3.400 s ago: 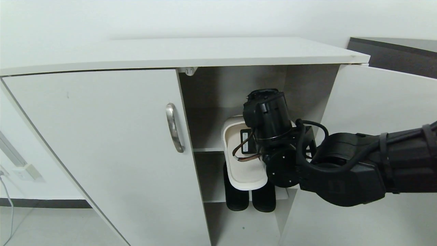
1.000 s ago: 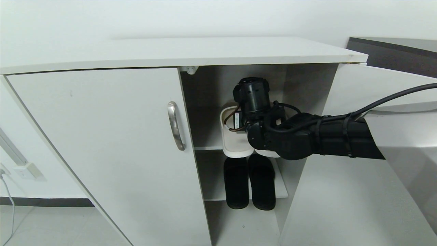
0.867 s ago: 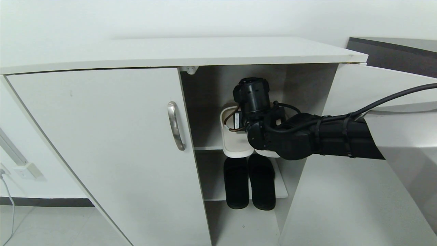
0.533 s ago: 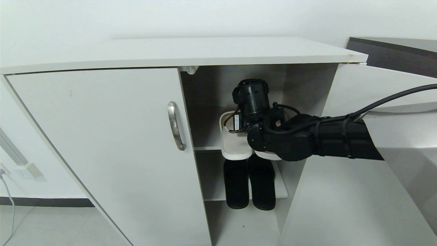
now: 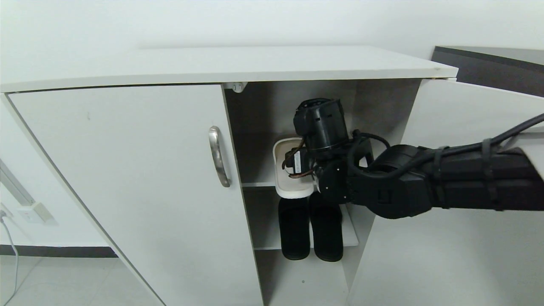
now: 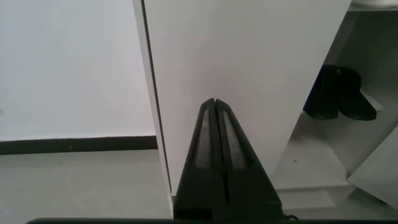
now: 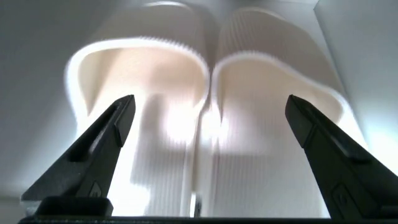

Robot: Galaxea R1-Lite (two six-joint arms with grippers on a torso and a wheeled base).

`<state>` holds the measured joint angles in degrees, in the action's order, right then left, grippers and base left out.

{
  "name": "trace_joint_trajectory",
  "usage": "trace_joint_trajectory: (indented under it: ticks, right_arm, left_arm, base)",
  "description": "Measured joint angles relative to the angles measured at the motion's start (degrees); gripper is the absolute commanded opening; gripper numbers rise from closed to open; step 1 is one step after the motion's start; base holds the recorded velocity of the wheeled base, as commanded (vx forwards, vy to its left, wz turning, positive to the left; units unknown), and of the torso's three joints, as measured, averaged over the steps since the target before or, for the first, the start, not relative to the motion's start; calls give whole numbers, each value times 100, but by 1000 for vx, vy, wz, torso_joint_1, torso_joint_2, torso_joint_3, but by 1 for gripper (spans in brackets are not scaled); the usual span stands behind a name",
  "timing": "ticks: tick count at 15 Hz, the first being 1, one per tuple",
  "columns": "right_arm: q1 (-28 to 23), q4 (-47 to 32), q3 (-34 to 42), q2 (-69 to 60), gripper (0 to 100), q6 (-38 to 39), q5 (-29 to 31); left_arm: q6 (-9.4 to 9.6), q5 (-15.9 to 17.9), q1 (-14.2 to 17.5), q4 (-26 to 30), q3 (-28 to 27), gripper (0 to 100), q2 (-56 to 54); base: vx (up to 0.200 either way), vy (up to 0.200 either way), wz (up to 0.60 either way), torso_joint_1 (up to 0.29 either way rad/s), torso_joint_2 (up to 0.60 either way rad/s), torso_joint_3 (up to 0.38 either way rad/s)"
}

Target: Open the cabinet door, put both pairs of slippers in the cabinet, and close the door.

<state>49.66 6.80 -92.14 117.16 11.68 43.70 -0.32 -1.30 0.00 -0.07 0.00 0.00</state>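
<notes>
1. Slippers come first: the white slippers (image 7: 261, 106) lie side by side on the upper shelf (image 5: 256, 185) of the cabinet (image 5: 212, 63). They are straight ahead of the right gripper (image 7: 209, 102), heels toward it, and the heels reach a little past the shelf's front edge.
2. The right gripper's fingers (image 7: 99, 143) are spread wide, one out to each side of the pair. They have hold of nothing.
3. A few seconds ago the white pair hung from this gripper, lower down and out in front of the shelf. A second ago the pair was already on the shelf with the hand close over it. Since then the wrist has drawn back toward the opening, and the pair has stayed where it was.
4. The black slippers (image 5: 310, 227) sit on the shelf below the hand, their heels also jutting past the front edge.
5. The left gripper (image 6: 214, 102) is pressed shut on nothing, pointing at the closed door (image 5: 127, 170).
6. Both pairs now look stowed, so my guess is that the placing is finished. What remains is to pull the right arm clear and swing the open door (image 5: 446, 263), on the arm's outer side, shut. The jutting heels may meet that door.
</notes>
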Motion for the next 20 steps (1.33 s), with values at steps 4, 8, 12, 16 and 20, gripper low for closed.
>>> trace_joint_trajectory:
  ticks: [4,8,12,16,20]
  right_arm:
    - [372,312,1342,-829,100,145,-66]
    - [678,1221,2612,-1367,0,211,-196]
    - [855,1901,3451,-1645,0,200,-539]
    - [868,2041,3782,-1705,0,145,-569]
    - [866,2052,3832,-1723,0,143,-567]
  left_arm:
    - [0,0,0,0,0,0,0]
    - [0,0,0,0,0,0,0]
    - [13,2,0,2,0,0,0]
    - [32,-11,0,0,0,0,0]
    - [10,-9,0,0,0,0,0]
  base:
    - [0,0,0,0,0,0]
    - [0,0,0,0,0,0]
    - [0,0,0,0,0,0]
    - [0,0,0,0,0,0]
    - [0,0,0,0,0,0]
